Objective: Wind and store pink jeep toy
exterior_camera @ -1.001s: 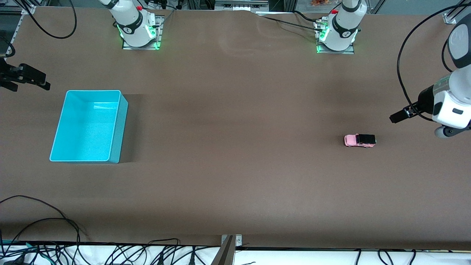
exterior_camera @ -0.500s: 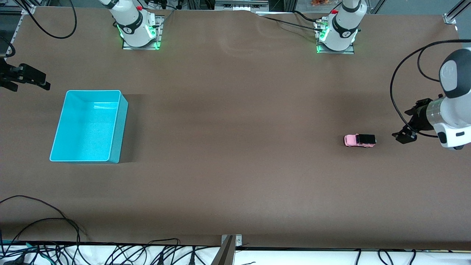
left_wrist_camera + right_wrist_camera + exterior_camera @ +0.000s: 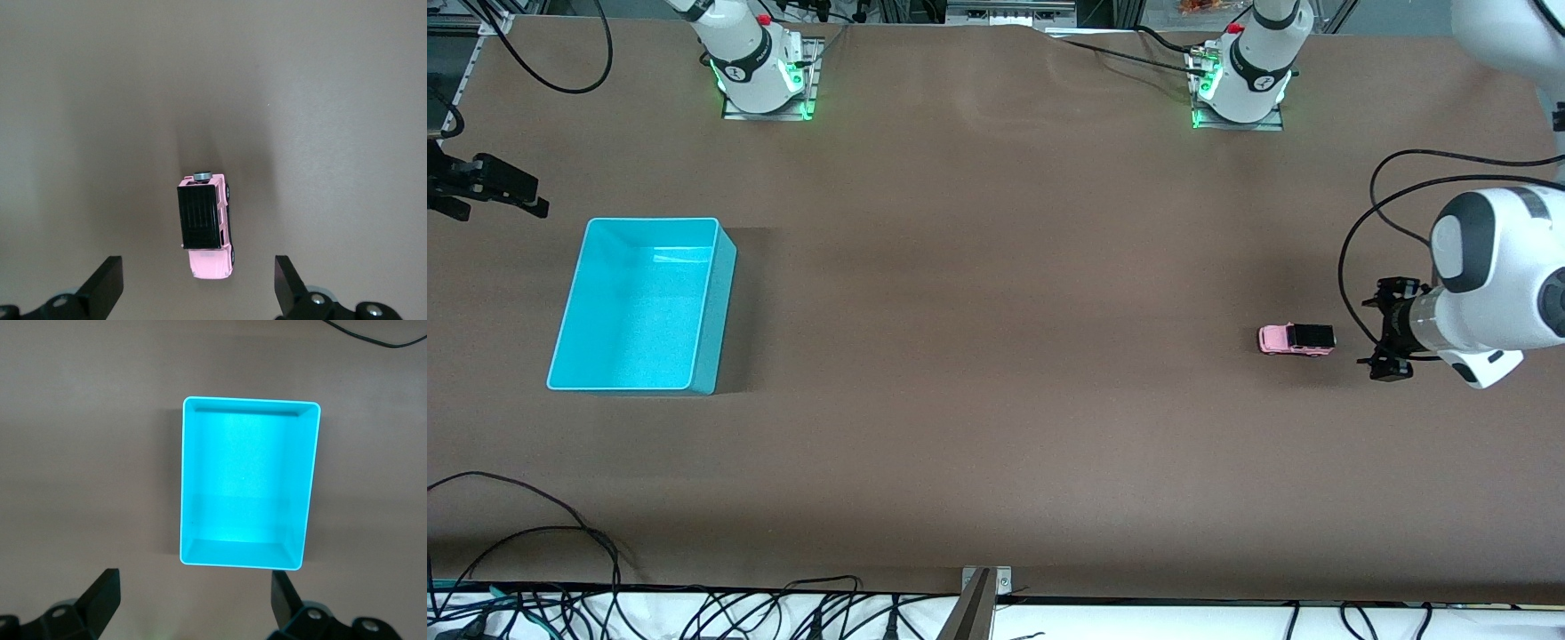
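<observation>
While hanging over bare brown tabletop just beside the tiny pale pink jeep toy with a black roof, sits now lower and closer to it than 1 s ago: left gripper, swung down from the left arm's end of the table, fingers spread wide with nothing between them. Seen through the left wrist view as 2 black fingertips flanking the toy at a distance, not yet around it. Rests upright on 4 wheels, untouched and unmoved across all 3 front pictures, well apart from the open rectangular turquoise plastic bin near the right arm's end. Means, as a judgement, an approach still under way: no grasp, no winding, no storing yet. Calls next for a short advance and descent so the open jaws straddle the narrow body, then a firm close. Risks nudging so light a toy into rolling.

Waits high over the bin, unchanged: right gripper, fingers likewise parted and empty. Holds nothing inside, that bin.
</observation>
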### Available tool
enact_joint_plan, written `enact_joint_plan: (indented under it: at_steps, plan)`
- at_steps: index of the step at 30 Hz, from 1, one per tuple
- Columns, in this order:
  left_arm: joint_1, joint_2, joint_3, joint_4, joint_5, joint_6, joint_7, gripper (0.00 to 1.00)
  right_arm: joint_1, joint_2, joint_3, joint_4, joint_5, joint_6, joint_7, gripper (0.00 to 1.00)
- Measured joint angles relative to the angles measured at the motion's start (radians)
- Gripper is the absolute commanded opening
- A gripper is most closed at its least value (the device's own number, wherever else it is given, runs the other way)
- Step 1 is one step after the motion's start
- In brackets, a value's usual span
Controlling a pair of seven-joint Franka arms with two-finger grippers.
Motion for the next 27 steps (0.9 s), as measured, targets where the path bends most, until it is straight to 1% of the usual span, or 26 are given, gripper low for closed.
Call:
enact_joint_plan:
  at_steps: [2, 3, 8, 13, 21, 27]
  plan:
    - [0.0, 0.002, 0.0, -0.032, -0.008, 0.042, -0.009, 1.0, 0.0, 0.0, 0.0, 0.0, 0.0, 0.0, 0.0, 1.0]
    - [0.0, 0.003, 0.0, -0.09, -0.017, 0.11, -0.02, 1.0, 0.0, 0.0, 0.0, 0.0, 0.0, 0.0, 0.0, 1.0]
    - [0.002, 0.002, 0.0, -0.124, -0.046, 0.167, -0.027, 1.0, 0.0, 0.0, 0.0, 0.0, 0.0, 0.0, 0.0, 1.0]
    - [0.008, 0.002, 0.0, -0.2, -0.08, 0.279, -0.027, 1.0, 0.0, 0.0, 0.0, 0.0, 0.0, 0.0, 0.0, 1.0]
    - [0.013, 0.002, 0.0, -0.33, -0.083, 0.435, -0.031, 1.0, 0.0, 0.0, 0.0, 0.0, 0.0, 0.0, 0.0, 1.0]
    - [0.012, 0.002, -0.007, -0.381, -0.083, 0.5, -0.032, 1.0, 0.0, 0.0, 0.0, 0.0, 0.0, 0.0, 0.0, 1.0]
